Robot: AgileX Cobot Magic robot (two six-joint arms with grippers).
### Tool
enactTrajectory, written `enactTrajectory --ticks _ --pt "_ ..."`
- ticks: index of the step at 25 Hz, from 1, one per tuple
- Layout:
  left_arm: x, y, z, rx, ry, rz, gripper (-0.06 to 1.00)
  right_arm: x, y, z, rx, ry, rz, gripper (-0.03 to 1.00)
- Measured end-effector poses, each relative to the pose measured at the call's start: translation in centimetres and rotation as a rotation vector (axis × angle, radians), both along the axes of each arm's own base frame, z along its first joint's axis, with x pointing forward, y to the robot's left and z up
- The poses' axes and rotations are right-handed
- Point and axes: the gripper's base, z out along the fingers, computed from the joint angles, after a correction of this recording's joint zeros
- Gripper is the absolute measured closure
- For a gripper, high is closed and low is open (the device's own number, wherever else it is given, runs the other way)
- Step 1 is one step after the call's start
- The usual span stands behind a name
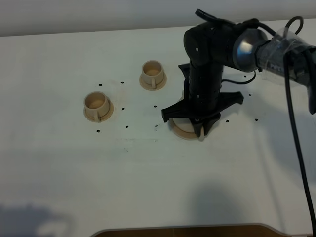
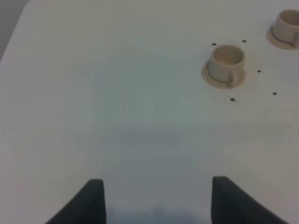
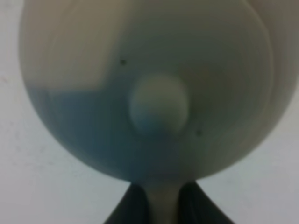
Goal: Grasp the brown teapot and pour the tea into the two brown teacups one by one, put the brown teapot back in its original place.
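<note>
A white tabletop [image 1: 148,173] seen from a high camera, marked with a scatter of small black dots [image 1: 123,108]. Two small tan-beige cylindrical teacups with side handles stand upright on it, each on its own little round saucer base. One teacup [image 1: 153,74] sits farther back near the middle. The other teacup [image 1: 98,106] sits nearer and further left, well apart from the first.

To the right of the cups, the black right arm [image 1: 212,54] reaches steeply down. Its pincer [image 1: 197,126] covers most of the squat round tan-beige clay teapot [image 3: 140,56]. The teapot is over a flat round tan-beige saucer disc [image 1: 183,135], whose front edge shows beneath it. Whether the teapot rests on the disc or is raised off it cannot be told.

The right wrist camera looks straight down on the teapot, blurred and filling the view, with the round lid knob [image 3: 159,105] at its centre. The two dark fingers [image 3: 128,210] of the right pincer are clamped on the teapot's loop handle [image 3: 163,203].

The left pincer [image 2: 156,200] hangs over bare tabletop with its fingertips [image 2: 93,200] apart and nothing between them. Both cups lie well ahead of it.
</note>
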Motion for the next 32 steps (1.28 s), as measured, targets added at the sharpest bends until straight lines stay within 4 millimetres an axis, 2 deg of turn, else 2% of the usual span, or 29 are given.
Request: enactTrajectory --ticks 3,19,22,28,32 --pt "0.0 0.0 0.0 0.0 0.0 0.0 0.41 0.0 0.0 0.6 -0.007 -0.022 0.011 0.85" --pt "0.0 0.0 0.0 0.0 0.0 0.0 0.41 -0.4 0.7 0.6 -0.022 -0.035 0.04 0.85" --pt "0.0 0.0 0.0 0.0 0.0 0.0 0.41 -0.4 0.7 0.6 -0.019 -0.033 0.038 0.8" --pt "0.0 0.0 0.0 0.0 0.0 0.0 0.41 -0.5 0.9 -0.3 -0.013 0.004 0.028 0.58" --pt "0.0 0.0 0.0 0.0 0.0 0.0 0.41 -0.6 0.8 -0.4 -0.019 0.017 0.028 0.52"
